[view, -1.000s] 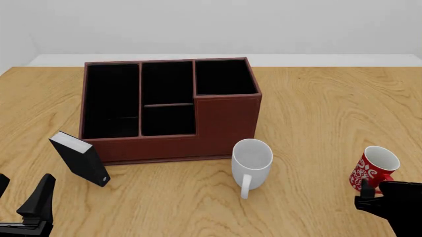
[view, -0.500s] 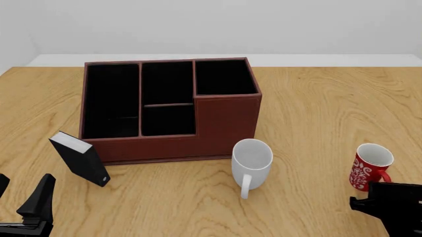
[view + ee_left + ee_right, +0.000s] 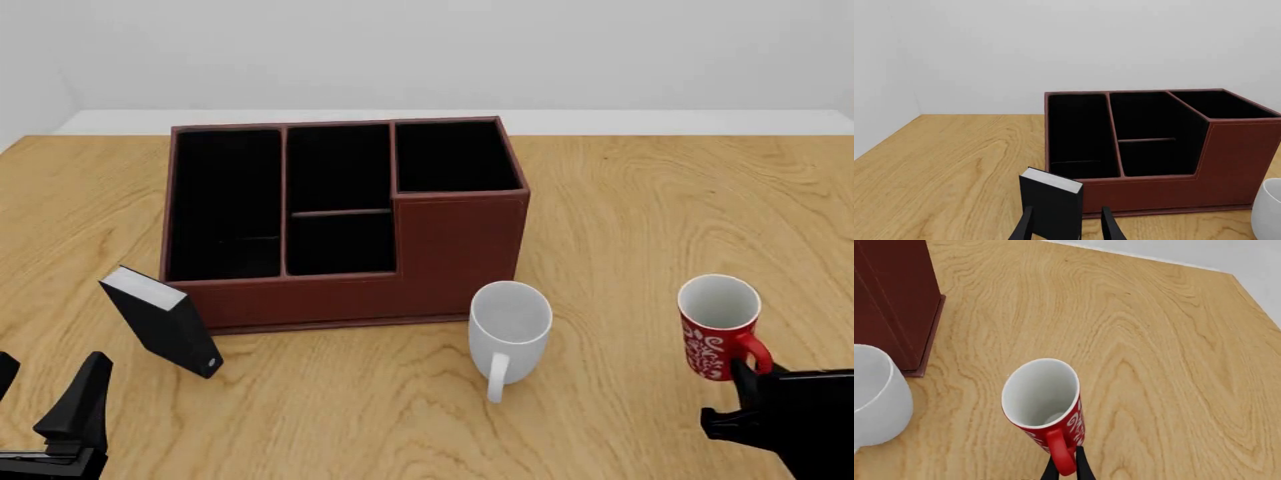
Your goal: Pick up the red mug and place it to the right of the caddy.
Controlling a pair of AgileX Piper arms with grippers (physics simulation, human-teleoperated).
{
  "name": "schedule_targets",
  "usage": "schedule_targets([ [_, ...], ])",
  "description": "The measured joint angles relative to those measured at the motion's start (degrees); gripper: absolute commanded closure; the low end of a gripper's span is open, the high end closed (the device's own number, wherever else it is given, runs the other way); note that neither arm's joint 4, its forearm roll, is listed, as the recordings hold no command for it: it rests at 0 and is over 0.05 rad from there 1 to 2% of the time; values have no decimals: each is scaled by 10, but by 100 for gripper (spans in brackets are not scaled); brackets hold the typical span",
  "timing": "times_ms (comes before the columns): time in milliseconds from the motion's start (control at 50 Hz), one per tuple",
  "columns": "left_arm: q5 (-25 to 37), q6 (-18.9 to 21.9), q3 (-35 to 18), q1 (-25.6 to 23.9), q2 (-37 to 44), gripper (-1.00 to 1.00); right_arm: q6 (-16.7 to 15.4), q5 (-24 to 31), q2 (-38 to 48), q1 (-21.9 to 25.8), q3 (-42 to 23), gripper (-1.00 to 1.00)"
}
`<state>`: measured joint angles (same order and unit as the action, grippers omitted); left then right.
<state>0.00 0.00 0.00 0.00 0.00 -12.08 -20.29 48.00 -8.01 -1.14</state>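
Observation:
The red mug with its white swirls is held off the table at the front right, upright, well right of the caddy. My right gripper is shut on the mug's handle. In the right wrist view the fingers pinch the handle below the mug. The dark reddish-brown caddy stands mid-table and also shows in the left wrist view and the right wrist view. My left gripper is open and empty at the front left.
A plain white mug stands just in front of the caddy's right corner, between caddy and red mug. A small black-and-white box leans by the caddy's front left, straight ahead of the left gripper. Bare wood lies right of the caddy.
The right gripper has lifted the red mug and carried it left, toward the white mug and caddy. The left arm has not moved.

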Motion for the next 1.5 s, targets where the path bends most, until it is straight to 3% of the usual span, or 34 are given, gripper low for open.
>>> schedule_targets([
  [180, 0, 0, 0, 0, 0, -100, 11, 88, -82, 32, -28, 100],
  [380, 0, 0, 0, 0, 0, -100, 21, 84, -77, 57, -47, 100],
  [880, 0, 0, 0, 0, 0, -100, 40, -110, 145, 102, -92, 100],
  [1500, 0, 0, 0, 0, 0, -100, 58, -254, 368, 125, -173, 100],
])
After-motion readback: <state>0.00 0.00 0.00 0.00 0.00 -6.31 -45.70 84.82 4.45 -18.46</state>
